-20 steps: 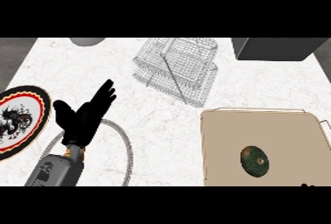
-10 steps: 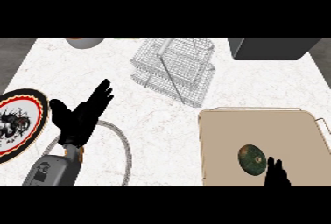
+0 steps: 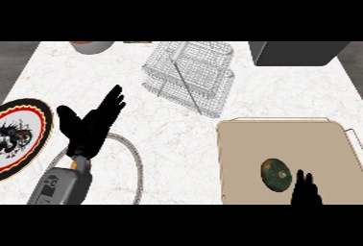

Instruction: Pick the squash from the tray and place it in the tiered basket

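Note:
A dark green squash (image 3: 276,174) lies on the tan tray (image 3: 284,139) at the lower right. My right hand (image 3: 306,190) comes up from the lower edge just to the right of and below the squash, fingers straight, near it but apart from it. The wire tiered basket (image 3: 190,75) stands at the counter's far middle. My left hand (image 3: 90,124) rests open at the left with its fingers up, holding nothing.
A plate (image 3: 18,137) with a dark pattern and red rim lies at the left edge. A dark box (image 3: 297,52) stands at the far right. A bowl (image 3: 92,46) sits at the far left. White marble counter (image 3: 177,129) spreads between tray and basket.
My right hand has risen further into view beside the squash. The view has hardly shifted, so tray and basket sit about as high as before. The left hand stays as it was.

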Robot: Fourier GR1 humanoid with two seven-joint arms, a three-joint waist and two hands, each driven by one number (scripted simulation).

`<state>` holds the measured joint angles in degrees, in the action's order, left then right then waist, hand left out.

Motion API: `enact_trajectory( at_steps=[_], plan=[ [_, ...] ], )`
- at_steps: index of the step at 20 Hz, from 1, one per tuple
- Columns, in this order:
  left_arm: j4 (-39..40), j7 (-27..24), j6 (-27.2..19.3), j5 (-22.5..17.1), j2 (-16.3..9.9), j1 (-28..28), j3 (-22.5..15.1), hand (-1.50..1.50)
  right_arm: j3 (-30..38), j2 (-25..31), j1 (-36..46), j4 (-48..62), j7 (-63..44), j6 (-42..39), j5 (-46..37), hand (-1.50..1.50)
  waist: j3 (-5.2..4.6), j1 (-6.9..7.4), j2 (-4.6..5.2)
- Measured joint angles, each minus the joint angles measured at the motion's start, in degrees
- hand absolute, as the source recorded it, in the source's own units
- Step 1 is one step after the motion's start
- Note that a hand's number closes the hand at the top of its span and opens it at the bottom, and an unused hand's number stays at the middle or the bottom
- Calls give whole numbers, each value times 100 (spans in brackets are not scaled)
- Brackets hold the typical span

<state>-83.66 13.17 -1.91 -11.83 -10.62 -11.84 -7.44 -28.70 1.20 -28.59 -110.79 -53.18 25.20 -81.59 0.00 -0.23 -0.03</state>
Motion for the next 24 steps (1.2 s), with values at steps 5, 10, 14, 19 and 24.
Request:
enact_trajectory(
  at_steps=[5, 10, 14, 19, 24],
  plan=[
    [-114, -49, 99, 98, 44, 206, 34, 0, 323, 89, 217, 255, 189, 283, 417, -150, -11, 4, -11],
    [-285, 31, 150, 203, 143, 314, 61, 0, 493, 103, 405, 533, 335, 492, 680, -150, -15, 8, -17],
    [-248, 13, 237, 239, 185, 308, 158, 0, 645, 89, 586, 767, 471, 651, 924, -150, -30, 5, -27],
    [-156, -53, 381, 289, 186, 292, 277, 0, 913, 195, 717, 1018, 709, 827, 1408, -150, -33, 3, -31],
    [-106, 51, 410, 322, 279, 162, 344, 0, 1193, 251, 1010, 1433, 964, 907, 1830, -150, -29, 4, -30]
  ],
)
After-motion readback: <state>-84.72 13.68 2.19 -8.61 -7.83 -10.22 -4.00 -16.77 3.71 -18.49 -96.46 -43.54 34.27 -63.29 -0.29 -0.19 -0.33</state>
